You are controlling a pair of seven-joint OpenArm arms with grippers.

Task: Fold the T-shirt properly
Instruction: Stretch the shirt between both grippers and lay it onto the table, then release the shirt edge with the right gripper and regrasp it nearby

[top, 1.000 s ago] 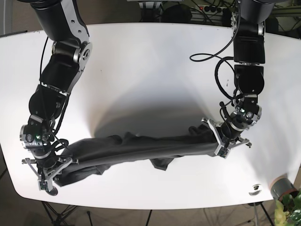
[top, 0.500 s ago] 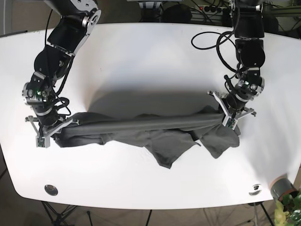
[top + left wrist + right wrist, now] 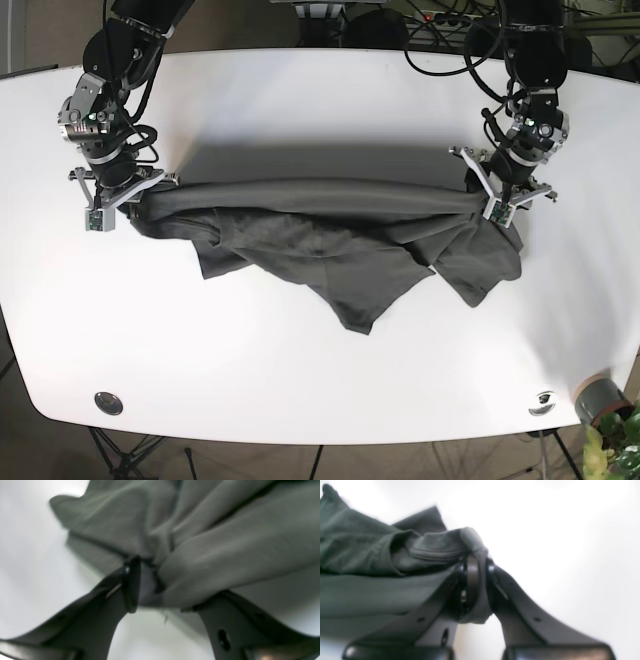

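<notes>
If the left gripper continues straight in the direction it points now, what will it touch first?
The left gripper is part open around the T-shirt, so more bunched grey cloth lies directly ahead. Beyond it, probably the white table, though the blur leaves depth uncertain.

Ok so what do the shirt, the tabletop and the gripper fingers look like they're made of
T-shirt: soft dark grey knit fabric, likely cotton jersey; matte, with limp folds and a stitched hem seen in the right wrist view.
Table: smooth white surface, probably laminate; slight sheen, soft shadows.
Left gripper and right gripper fingers: black, semi-gloss, seemingly moulded plastic with small holes.
</notes>
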